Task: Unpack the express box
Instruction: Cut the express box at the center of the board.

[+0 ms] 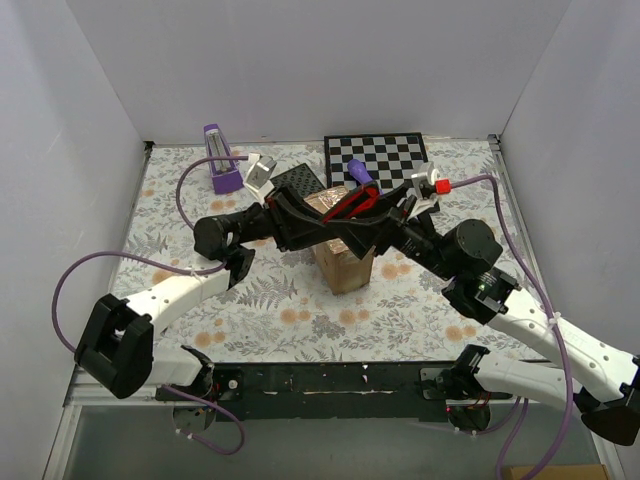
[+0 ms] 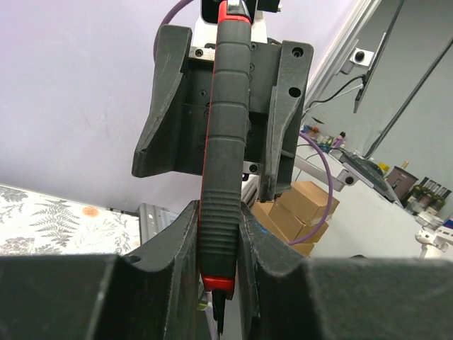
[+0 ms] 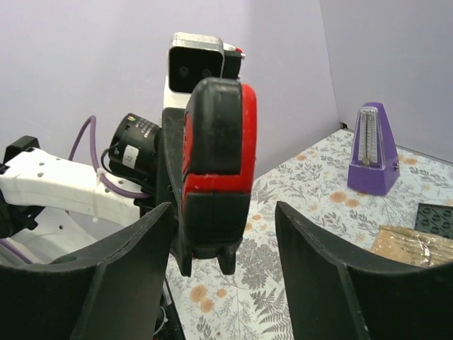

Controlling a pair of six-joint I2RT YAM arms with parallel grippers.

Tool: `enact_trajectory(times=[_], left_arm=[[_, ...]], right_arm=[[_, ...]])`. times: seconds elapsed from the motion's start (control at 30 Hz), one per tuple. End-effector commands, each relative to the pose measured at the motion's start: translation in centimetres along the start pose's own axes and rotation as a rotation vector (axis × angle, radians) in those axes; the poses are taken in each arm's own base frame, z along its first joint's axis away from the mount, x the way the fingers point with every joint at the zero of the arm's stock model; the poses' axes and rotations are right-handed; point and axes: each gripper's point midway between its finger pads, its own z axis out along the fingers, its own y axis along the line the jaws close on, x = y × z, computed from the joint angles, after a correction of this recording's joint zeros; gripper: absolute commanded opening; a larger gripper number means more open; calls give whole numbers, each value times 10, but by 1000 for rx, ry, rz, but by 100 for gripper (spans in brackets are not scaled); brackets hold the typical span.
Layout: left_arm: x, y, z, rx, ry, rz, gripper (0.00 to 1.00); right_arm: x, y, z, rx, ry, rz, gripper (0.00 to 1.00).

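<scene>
The express box (image 1: 340, 262), a small brown taped carton, stands mid-table under both grippers; a corner of the box (image 3: 414, 244) shows low at the right of the right wrist view. My left gripper (image 2: 218, 234) is shut on a red-and-black cutter (image 2: 225, 142), its thin tip poking out past the fingers. In the top view the cutter (image 1: 352, 205) hangs above the box, between the two arms. My right gripper (image 3: 223, 241) is open, one finger on each side of the cutter's butt end (image 3: 216, 142), with a wide gap on the right.
A purple metronome (image 1: 222, 160) stands at the back left, seen also as the metronome (image 3: 371, 152) in the right wrist view. A chessboard (image 1: 378, 155) lies at the back, a black studded plate (image 1: 300, 180) beside it. White walls close in three sides.
</scene>
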Motion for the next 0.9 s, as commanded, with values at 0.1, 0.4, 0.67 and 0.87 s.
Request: enact_trajectory(times=[0.1,0.4,0.67,0.87], left_arm=[[-3,-14,9,64,-36,2,0],[1,-16,13,78,-27,-8,0],[6,1,15,-13,27,-5,50],[17,40,-1,-259,79,33,98]], right_arm=[[-28,20,8,-94,-121,-13,59],[-19,15,14,-88,-95,-6,25],[-35,6,0,-10,-106,-92,1],[-54,-14,-26,135,-117,-223,1]])
